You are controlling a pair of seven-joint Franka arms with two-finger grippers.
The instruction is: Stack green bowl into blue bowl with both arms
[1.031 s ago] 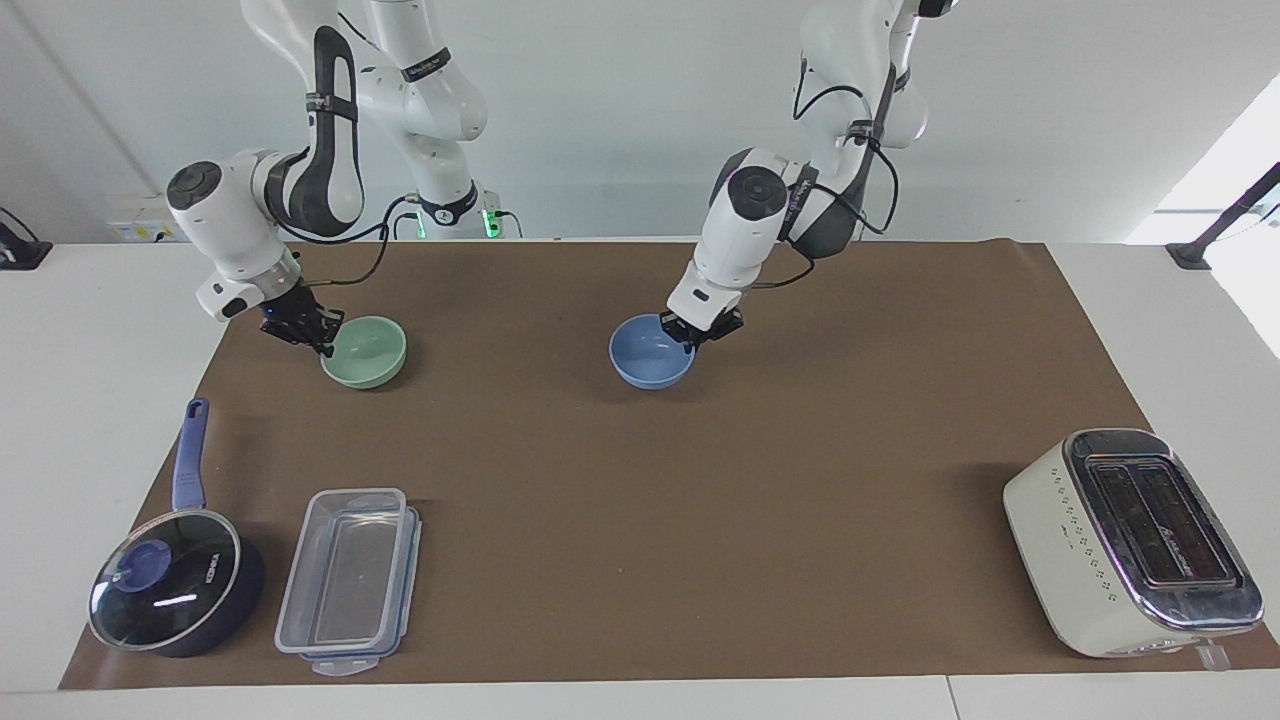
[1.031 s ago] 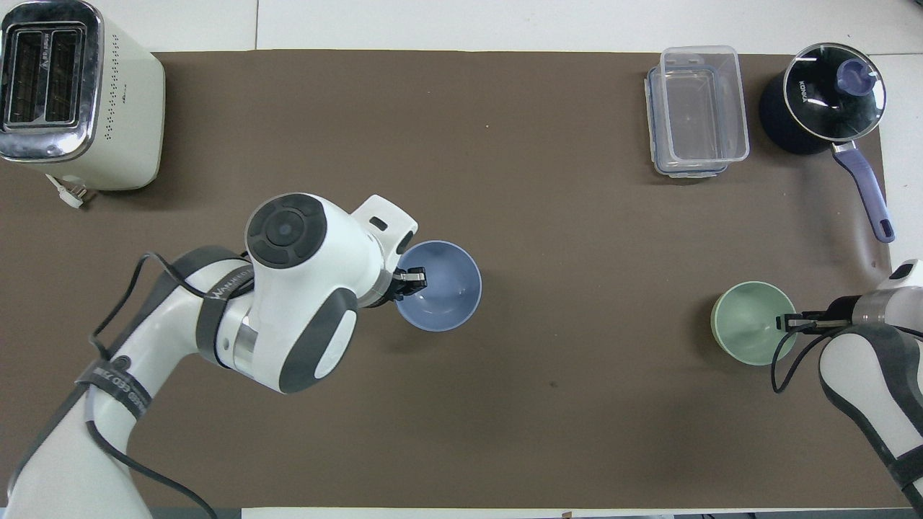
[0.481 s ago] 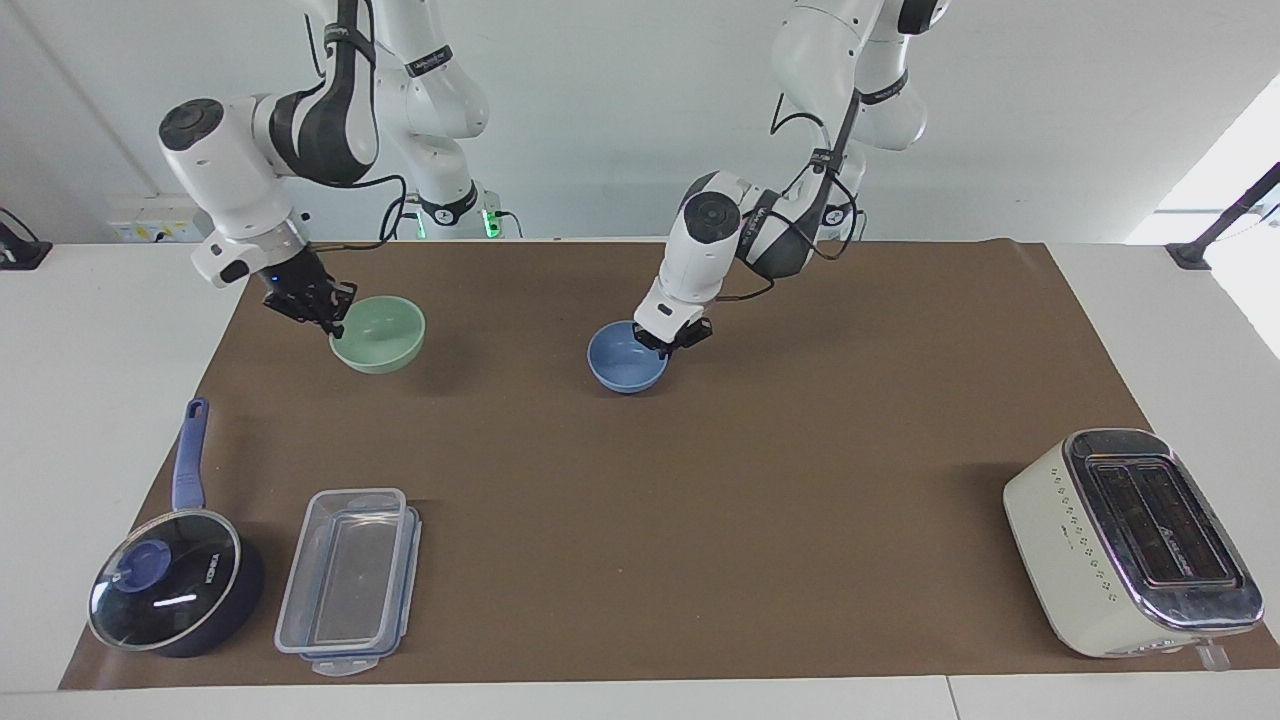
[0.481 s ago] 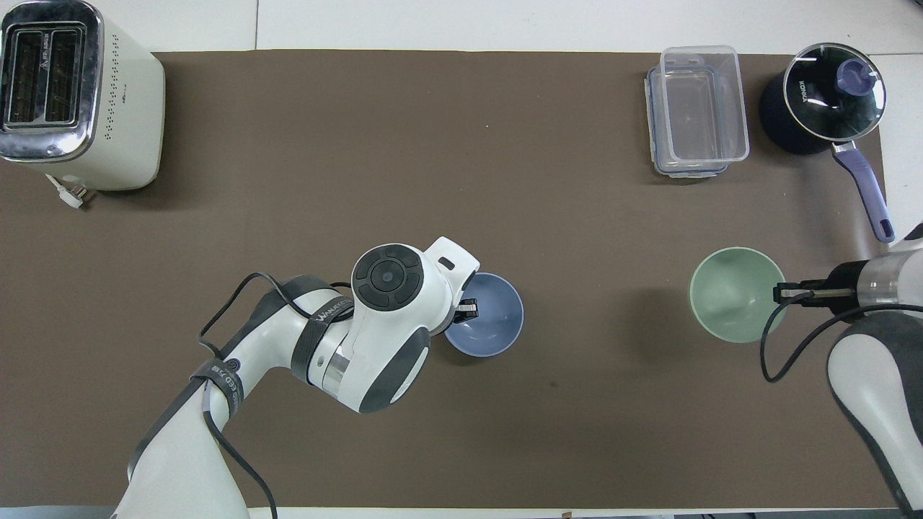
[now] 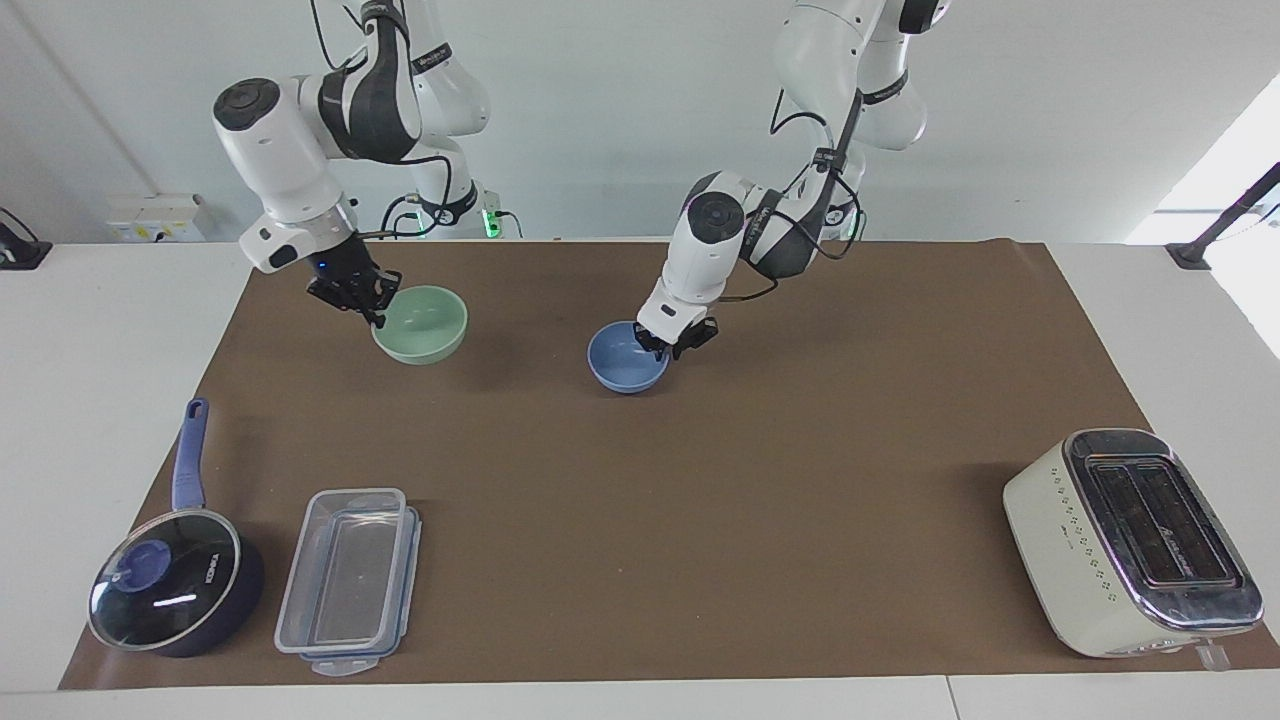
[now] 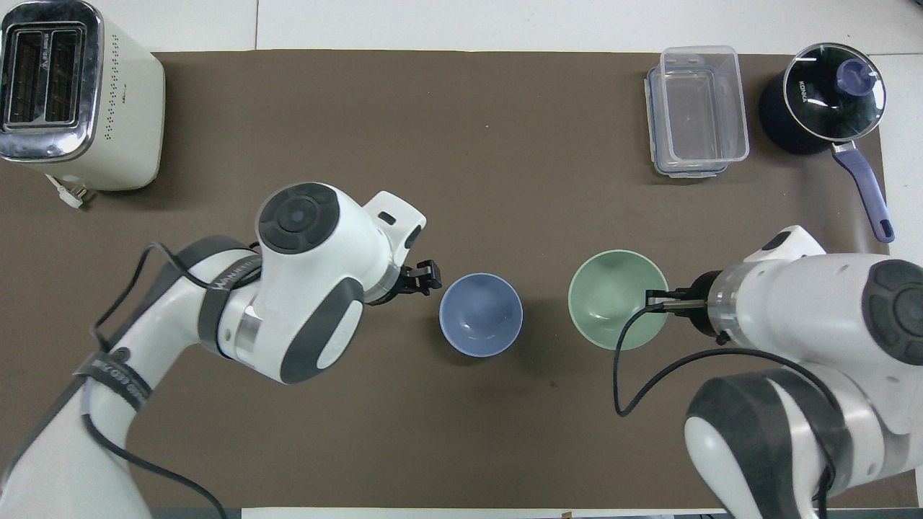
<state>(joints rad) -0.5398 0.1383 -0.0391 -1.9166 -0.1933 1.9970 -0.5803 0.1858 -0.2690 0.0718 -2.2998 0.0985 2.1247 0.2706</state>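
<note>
Two bowls, now close together near the middle of the worktop.

Since a second ago we have carried the green bowl (image 5: pixel 420 322) off the right arm's end of the worktop (image 5: pixel 820 480); our right end effector (image 5: pixel 352 293) is clamped on its rim and holds it raised, just beside the blue bowl (image 5: pixel 627 357). That bowl was slid a little toward it and now sits on the worktop, and our left end effector (image 5: pixel 678 338) has let go, fingers spread, drawn back just off its rim. With the blue bowl freed and settled, we judge the next step is to bring the green one over it and lower it in.
</note>
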